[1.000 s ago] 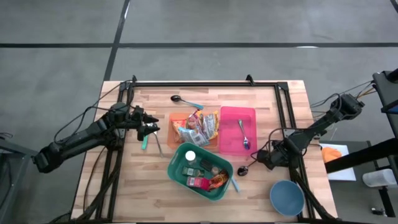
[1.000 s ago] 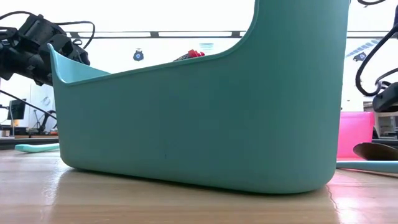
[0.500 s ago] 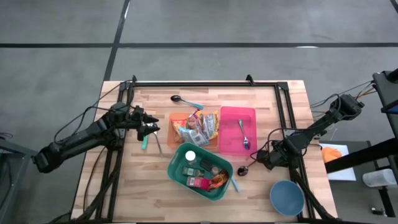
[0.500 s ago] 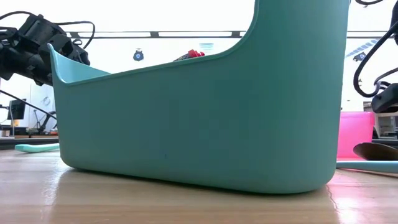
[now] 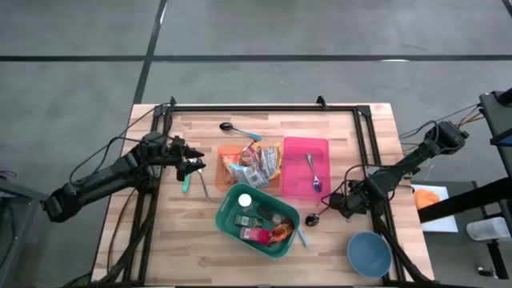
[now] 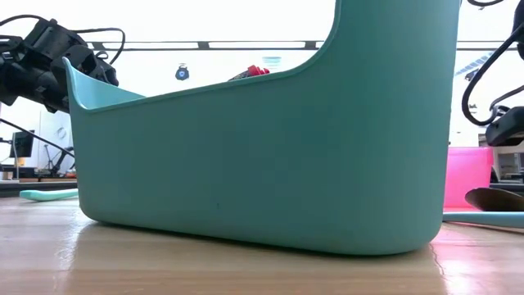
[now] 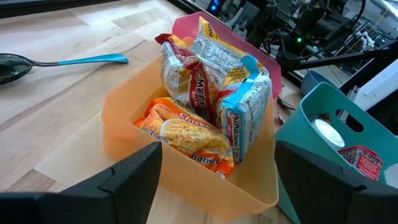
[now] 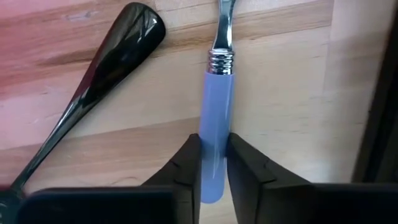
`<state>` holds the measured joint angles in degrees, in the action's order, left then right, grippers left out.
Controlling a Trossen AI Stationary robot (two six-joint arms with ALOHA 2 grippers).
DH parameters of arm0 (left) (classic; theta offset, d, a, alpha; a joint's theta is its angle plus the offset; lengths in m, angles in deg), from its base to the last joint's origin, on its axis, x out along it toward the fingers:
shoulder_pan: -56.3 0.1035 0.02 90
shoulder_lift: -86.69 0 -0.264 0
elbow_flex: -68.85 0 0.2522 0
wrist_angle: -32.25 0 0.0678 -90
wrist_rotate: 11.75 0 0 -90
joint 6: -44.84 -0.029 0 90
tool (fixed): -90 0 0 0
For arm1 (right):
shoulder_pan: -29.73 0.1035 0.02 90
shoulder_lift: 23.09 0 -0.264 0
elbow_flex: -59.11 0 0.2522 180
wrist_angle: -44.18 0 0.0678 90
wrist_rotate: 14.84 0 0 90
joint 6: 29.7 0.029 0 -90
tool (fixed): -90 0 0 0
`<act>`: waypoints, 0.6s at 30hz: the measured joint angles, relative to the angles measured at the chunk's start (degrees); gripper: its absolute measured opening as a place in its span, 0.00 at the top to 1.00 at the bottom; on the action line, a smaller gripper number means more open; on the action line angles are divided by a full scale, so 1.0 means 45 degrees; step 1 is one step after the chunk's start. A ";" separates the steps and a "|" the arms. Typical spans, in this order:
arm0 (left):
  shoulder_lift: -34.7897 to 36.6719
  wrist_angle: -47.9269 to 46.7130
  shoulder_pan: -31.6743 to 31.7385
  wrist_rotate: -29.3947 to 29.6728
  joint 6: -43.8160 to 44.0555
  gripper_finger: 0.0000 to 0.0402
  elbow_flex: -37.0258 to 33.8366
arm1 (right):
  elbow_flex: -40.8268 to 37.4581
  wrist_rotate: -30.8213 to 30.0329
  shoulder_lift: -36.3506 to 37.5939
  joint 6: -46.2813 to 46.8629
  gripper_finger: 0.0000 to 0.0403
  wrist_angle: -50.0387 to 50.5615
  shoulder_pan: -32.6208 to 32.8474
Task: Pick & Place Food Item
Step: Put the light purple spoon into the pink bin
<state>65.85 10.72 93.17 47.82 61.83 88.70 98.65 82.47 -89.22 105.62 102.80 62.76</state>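
Observation:
Ramen packets point(image 7: 205, 93) stand in an orange bin point(image 5: 230, 152) at mid-table. My left gripper point(image 5: 197, 166) hovers open just left of that bin, its fingers point(image 7: 134, 177) wide apart and holding nothing. A teal basket point(image 5: 258, 221) in front of the bin holds more packaged items. My right gripper point(image 8: 214, 174) points down at the table right of the basket and is shut on a utensil with a pale blue handle point(image 8: 216, 118). The utensil's metal neck point(image 8: 222, 25) runs out of the right wrist view. My right gripper pinches the blue handle's two long sides point(image 8: 213, 155) between its two fingers, near the handle's free end. The fingers point(image 8: 185, 167) come from above, pointing down, and lie across the handle. The utensil lies flat on the wooden table.
A black spoon point(image 8: 115, 59) lies close beside the held utensil. A pink bin point(image 5: 305, 166) holds a metal spoon. A blue bowl point(image 5: 369, 254) sits near the front right corner. A teal-handled spoon point(image 5: 238, 130) lies behind the bins, and more utensils point(image 5: 192, 185) lie under my left gripper.

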 joint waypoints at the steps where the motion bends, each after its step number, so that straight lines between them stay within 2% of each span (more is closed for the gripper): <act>1: 0.0000 0.0000 0.0000 0.0000 0.0000 0.22 0.0000 | 0.0000 0.0000 0.0000 -0.0017 0.89 0.0004 0.0000; 9: 0.0000 0.0000 0.0004 0.0000 0.0000 0.22 0.0000 | -0.0005 0.0005 0.0000 -0.0023 0.84 -0.0057 0.0005; 18: 0.0000 0.0000 0.0000 0.0000 0.0000 0.22 0.0000 | -0.0010 0.0005 -0.0005 -0.0023 0.83 -0.0106 0.0010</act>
<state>65.85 10.72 93.17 47.82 61.83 88.70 98.61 82.50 -89.24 105.52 102.32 62.81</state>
